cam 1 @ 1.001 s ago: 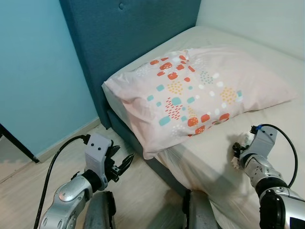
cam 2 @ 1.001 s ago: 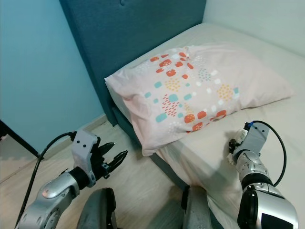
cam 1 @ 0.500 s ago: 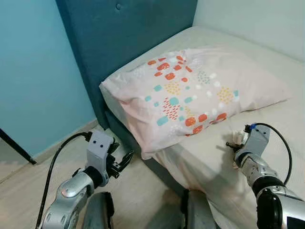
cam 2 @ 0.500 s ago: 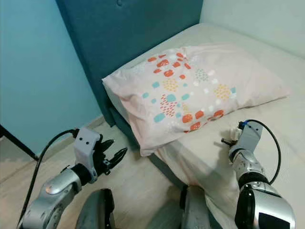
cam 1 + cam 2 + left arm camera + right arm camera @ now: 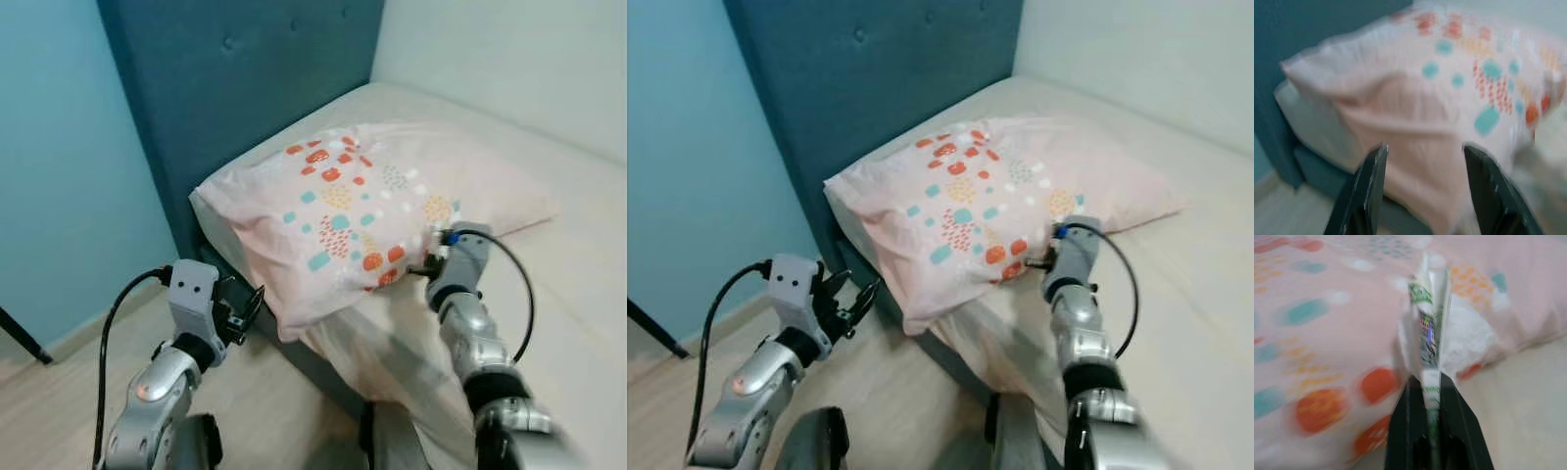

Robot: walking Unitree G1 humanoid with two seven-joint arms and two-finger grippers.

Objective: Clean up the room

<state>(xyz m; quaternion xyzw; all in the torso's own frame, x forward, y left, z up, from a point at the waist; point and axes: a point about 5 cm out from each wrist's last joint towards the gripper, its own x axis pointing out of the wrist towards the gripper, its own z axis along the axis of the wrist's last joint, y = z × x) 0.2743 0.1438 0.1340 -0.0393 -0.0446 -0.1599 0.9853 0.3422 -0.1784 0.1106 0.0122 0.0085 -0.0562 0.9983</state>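
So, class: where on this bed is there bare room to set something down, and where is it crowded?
Free: the mattress between the pillow and the pale wall. Crowded: the headboard corner, where the pillow overhangs the edge, right gripper at its front.

The left hand [image 5: 247, 305] is raised low at the robot's left, fingers spread apart, while the right hand [image 5: 1426, 396] reaches forward, fingers pinched together.
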